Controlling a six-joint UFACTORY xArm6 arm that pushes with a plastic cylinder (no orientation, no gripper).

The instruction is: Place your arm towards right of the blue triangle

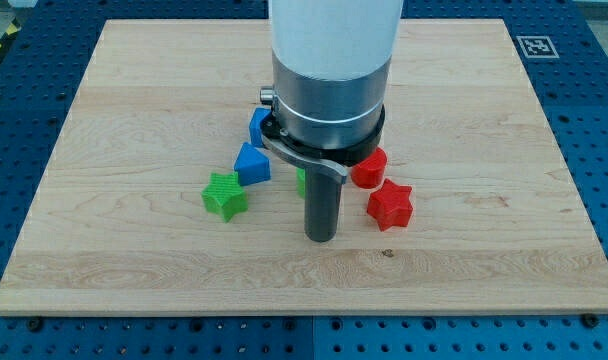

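Handless as this arm is, it ends in a plain dark rod, so nothing can be said to be wide, narrow or holding; my tip [321,238] rests on the worktop [134,90], touching no block that I can see; it lies toward the view's bottom, to the right of the blue triangle [252,164] and below it, with the red star [390,204] just beside it on the view's right. The green star [224,195] sits close to the triangle's lower left; another blue block [257,124], shape unclear, lies above it, partly hidden by the arm; a red block [369,170], seemingly round, stands above the red star; a sliver of green [300,180] shows behind the rod. I judge the triangle light, stiff and ready to slide on smooth wood; no hold is possible, only a push on a flat side; the task needs none, merely nearness, which looks almost reached.
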